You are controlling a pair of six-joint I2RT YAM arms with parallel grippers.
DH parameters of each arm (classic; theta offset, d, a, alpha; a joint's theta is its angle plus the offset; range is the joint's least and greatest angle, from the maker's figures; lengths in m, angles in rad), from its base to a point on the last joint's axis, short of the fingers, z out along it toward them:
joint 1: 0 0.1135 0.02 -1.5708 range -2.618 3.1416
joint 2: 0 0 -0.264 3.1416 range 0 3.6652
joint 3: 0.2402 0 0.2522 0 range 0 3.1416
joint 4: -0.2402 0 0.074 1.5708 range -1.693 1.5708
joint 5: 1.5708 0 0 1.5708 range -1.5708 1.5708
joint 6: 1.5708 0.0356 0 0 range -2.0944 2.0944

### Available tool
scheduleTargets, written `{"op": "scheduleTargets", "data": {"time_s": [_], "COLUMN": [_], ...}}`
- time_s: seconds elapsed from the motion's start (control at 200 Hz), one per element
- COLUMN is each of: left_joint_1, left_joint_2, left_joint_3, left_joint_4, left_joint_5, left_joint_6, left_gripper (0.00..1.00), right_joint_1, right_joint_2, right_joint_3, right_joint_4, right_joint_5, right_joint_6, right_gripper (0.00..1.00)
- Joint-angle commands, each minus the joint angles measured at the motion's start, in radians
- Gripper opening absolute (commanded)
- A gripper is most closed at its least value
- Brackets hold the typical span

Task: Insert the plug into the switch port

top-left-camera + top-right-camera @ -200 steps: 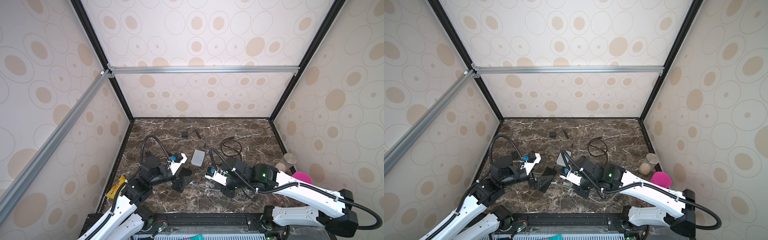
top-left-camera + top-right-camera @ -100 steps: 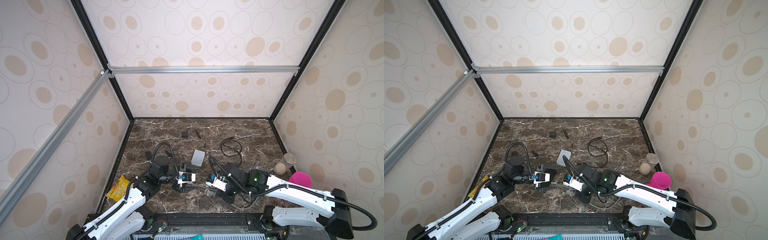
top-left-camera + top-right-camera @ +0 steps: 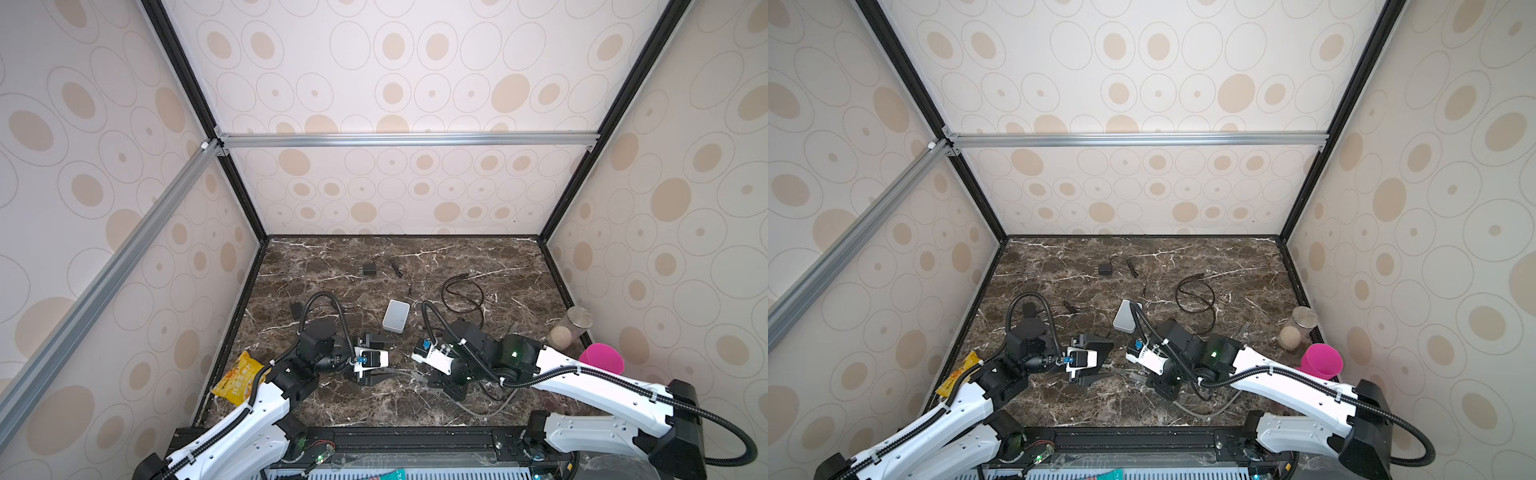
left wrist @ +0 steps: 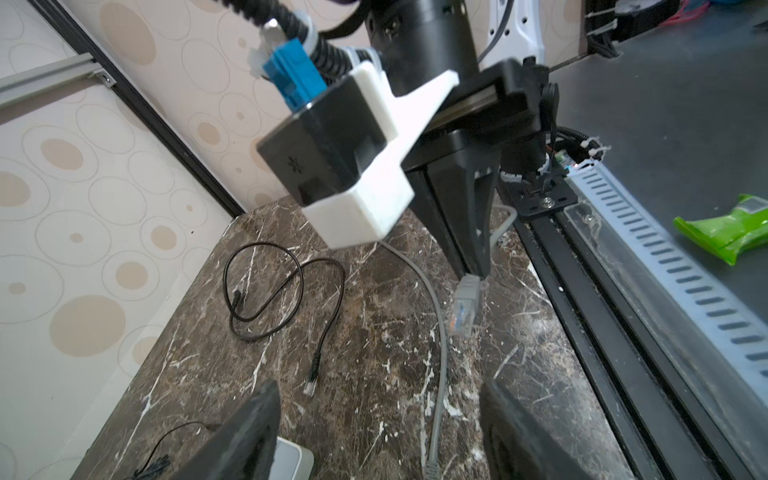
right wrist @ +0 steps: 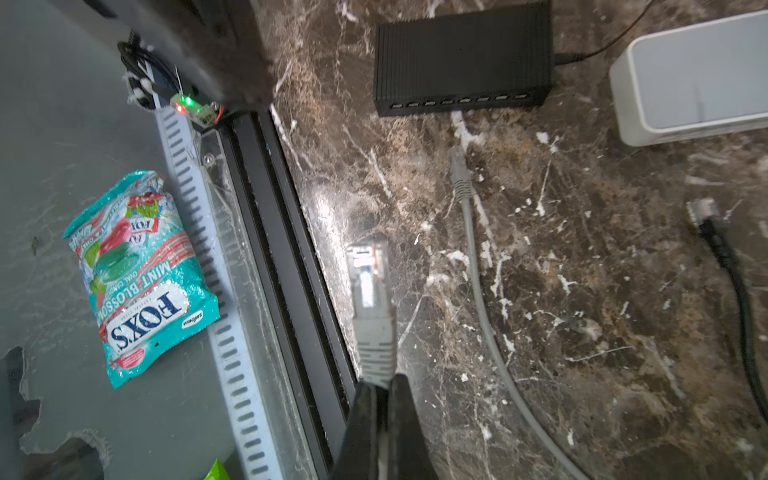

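Plug (image 5: 368,291) pinched at its boot by right gripper (image 5: 380,386), apart from switch (image 5: 463,58), tip toward its ports — insertion not begun. Left gripper (image 4: 374,436) spread wide, empty, near switch.

Grey cable (image 5: 473,257) on bare marble (image 5: 602,291) before switch (image 5: 463,58)
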Motion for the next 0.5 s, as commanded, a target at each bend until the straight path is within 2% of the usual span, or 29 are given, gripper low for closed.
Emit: {"op": "scheduleTargets", "data": {"time_s": [0.0,0.085,0.225,0.345,0.495], "left_joint_1": [-0.006,-0.007,-0.008,-0.01,-0.014], "left_joint_2": [-0.009,-0.021,0.009,0.039,0.058], "left_joint_3": [0.023,-0.047,-0.008,-0.004,0.004], "left_joint_4": [0.024,0.103,-0.025,-0.054,-0.058], "left_joint_5": [0.06,0.026,0.001,0.005,0.017], "left_joint_6": [-0.036,-0.069,0.012,0.033,0.043], "left_gripper": [0.75,0.78,0.76,0.7,0.69], "right_joint_1": [-0.023,-0.022,-0.036,-0.037,-0.036], "right_joint_2": [-0.076,-0.11,-0.096,-0.069,-0.07], "right_joint_3": [-0.059,-0.095,-0.09,-0.077,-0.09], "right_joint_4": [0.062,0.104,0.094,0.082,0.105], "right_joint_5": [-0.009,0.002,-0.035,-0.061,-0.074], "right_joint_6": [0.027,0.038,0.013,-0.001,-0.004], "right_gripper": [0.0,0.0,0.0,0.0,0.0]}}
